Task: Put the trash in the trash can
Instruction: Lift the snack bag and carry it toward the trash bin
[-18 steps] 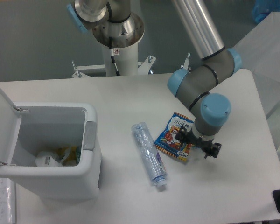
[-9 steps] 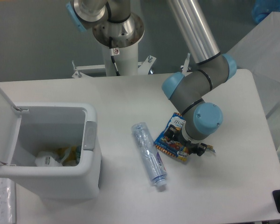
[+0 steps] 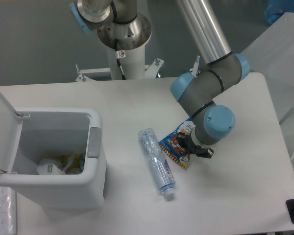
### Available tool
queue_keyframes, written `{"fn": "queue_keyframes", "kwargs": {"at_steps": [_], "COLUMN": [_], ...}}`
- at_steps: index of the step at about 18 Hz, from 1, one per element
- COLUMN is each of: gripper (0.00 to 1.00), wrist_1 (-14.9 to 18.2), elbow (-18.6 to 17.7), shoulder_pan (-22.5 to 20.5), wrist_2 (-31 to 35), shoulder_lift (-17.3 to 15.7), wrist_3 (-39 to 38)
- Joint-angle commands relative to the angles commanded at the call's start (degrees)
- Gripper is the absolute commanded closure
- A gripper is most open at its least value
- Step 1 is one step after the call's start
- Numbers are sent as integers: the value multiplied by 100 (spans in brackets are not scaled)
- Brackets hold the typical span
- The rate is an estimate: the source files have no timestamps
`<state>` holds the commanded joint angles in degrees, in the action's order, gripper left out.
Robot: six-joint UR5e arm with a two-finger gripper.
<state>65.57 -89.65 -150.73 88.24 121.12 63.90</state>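
Gripper sits on the blue-and-orange cartoon snack packet at frame centre-right; finger state can't tell, wrist hides it; open white plastic bin lies far left w/ intact clear bottle between.

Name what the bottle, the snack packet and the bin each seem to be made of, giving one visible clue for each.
Bottle: clear thin plastic, likely; see-through, with a full round shape.
Snack packet: printed plastic film or foil, seemingly; bright glossy cartoon print, edge looks bent under the arm.
Bin: rigid white plastic by its look; smooth, moulded, rounded corners, with a grey panel on its rim.
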Motion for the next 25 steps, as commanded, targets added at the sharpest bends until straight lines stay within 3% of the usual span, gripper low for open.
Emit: {"fn": "queue_keyframes", "kwargs": {"at_steps": [3,8,13,17,19,25], "gripper": [100,100,100,100,100,100], "wrist_1": [9,9,-44,-87,-289,-457], "elbow": [324,1159,1731,1925,1978,1961], "shoulder_pan": [-88,-255,-308,-273,-177,-19], "wrist_2": [-245,-1650,-2003,-2495,-2601,-2979], "shoulder_lift": [-149,-220,-246,-466,-527,-896], "wrist_3": [-52,-1123,-1783,-2302,-2495,-2996]}}
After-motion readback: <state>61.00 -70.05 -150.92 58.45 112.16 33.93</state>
